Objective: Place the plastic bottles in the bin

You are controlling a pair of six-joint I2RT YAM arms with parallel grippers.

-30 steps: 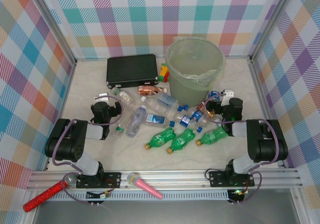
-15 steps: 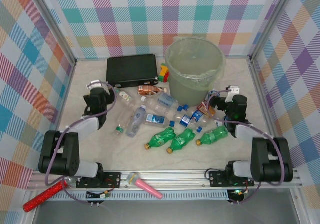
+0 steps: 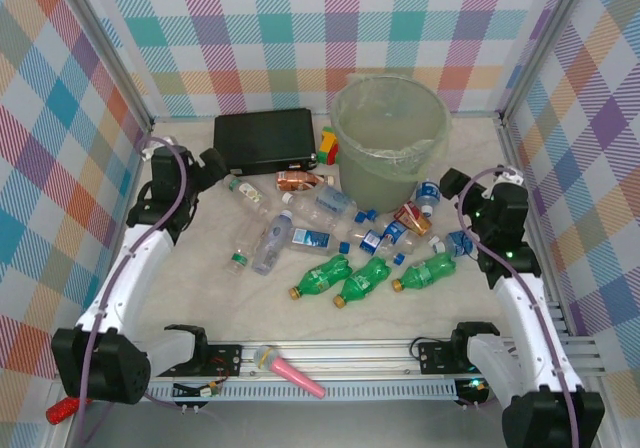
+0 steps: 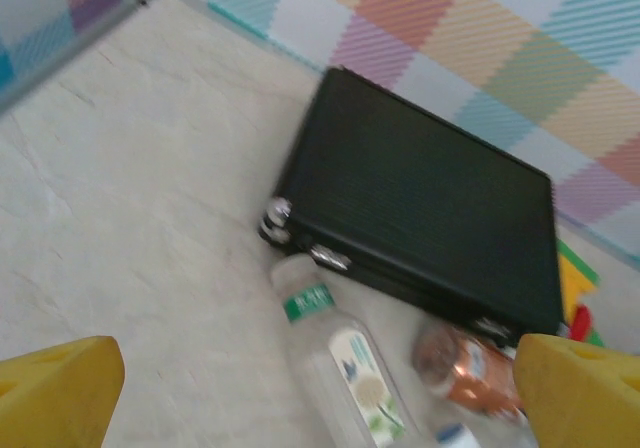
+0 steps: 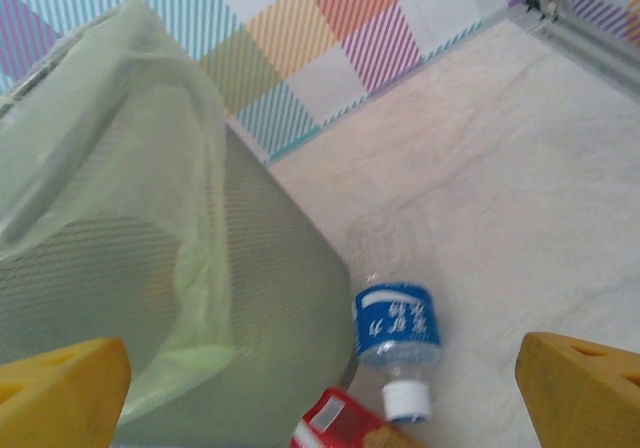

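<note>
Both arms are unfolding and reaching out to either side of the bin (image 3: 385,173); no bottle looks binned yet.
Left hand (image 3: 208,158) and right hand (image 3: 452,181) are gaping wide, gripping nothing, while the plastic bottles (image 3: 360,280) are lying scattered on the surface (image 3: 200,298) before the bin.

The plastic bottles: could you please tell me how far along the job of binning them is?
Done: nothing; the bin looks empty of bottles. In hand: nothing; the left gripper is open near a clear bottle by the black case, the right gripper open near a blue-labelled bottle beside the bin. Left: every bottle, including the three green bottles, lies on the table.
</note>
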